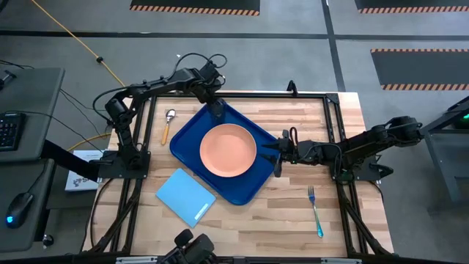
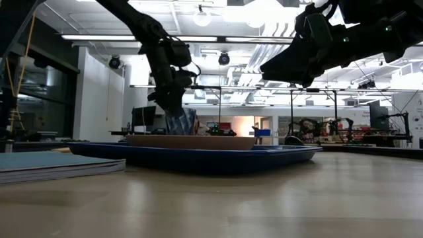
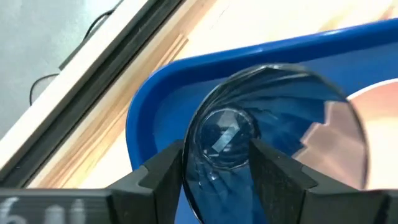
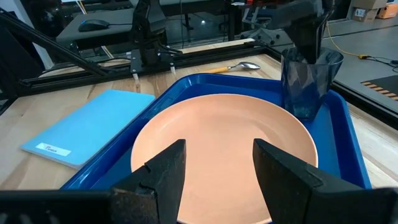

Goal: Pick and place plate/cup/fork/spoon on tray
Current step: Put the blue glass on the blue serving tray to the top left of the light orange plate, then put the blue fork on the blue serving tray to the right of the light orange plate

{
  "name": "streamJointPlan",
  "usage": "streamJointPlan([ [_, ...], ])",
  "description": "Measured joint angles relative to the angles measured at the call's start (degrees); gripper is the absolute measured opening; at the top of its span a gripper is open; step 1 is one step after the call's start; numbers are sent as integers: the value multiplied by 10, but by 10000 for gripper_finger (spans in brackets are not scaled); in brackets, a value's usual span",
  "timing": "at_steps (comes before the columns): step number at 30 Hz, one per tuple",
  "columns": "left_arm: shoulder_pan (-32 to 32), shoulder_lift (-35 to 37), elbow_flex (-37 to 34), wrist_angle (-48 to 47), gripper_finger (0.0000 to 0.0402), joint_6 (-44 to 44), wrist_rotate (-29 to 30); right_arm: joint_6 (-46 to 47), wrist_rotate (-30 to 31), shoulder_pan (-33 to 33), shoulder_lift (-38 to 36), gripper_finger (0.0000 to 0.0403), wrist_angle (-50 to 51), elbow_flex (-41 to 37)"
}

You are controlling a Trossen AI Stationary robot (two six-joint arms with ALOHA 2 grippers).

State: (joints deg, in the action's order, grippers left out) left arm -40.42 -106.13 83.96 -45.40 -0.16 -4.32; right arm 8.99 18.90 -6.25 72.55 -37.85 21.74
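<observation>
The salmon-pink plate (image 1: 228,150) lies flat in the dark blue tray (image 1: 242,192). My left gripper (image 1: 215,108) is at the tray's far corner, open at the dark see-through cup (image 4: 308,87), just beyond the plate. My right gripper (image 1: 277,152) hovers open and empty over the tray's right rim, pointing at the plate (image 4: 217,143). The spoon (image 1: 168,126) lies on the table left of the tray. The fork (image 1: 315,211) lies on the table to the right, near the front. My left gripper has let go of the cup with its two fingers (image 3: 165,171), which come from above and point down. The cup's wall (image 3: 205,155) stands in the open gap between them. The cup stands roughly upright, its base (image 4: 305,115) down at the tray's floor. I cannot tell whether it rests there.
A light-blue flat rectangle (image 1: 185,196) lies on the table against the tray's near left side. Dark frame rails run along the table's left, right and far edges. Bare wood shows right of the tray around the fork.
</observation>
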Motion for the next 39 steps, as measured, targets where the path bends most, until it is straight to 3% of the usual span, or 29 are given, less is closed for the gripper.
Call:
streamJointPlan([
  [9, 0, 33, 60, -41, 177, -7, 4, 0, 0, 0, 0, 179, 8, 0],
  [17, 6, 157, 50, 19, 174, -9, -4, 0, 0, 0, 0, 179, 9, 0],
  [22, 48, 281, -75, 208, 172, -17, -33, 0, 0, 0, 0, 179, 8, 0],
  [29, 155, 447, -348, 505, 172, -12, -42, -2, 6, 0, 0, 179, -1, 0],
  [34, 228, 518, -529, 728, 172, -11, -42, 0, 6, 0, 0, 179, -13, 0],
  [39, 266, 557, -623, 866, 172, -4, -42, 0, 6, 0, 0, 179, -25, 0],
])
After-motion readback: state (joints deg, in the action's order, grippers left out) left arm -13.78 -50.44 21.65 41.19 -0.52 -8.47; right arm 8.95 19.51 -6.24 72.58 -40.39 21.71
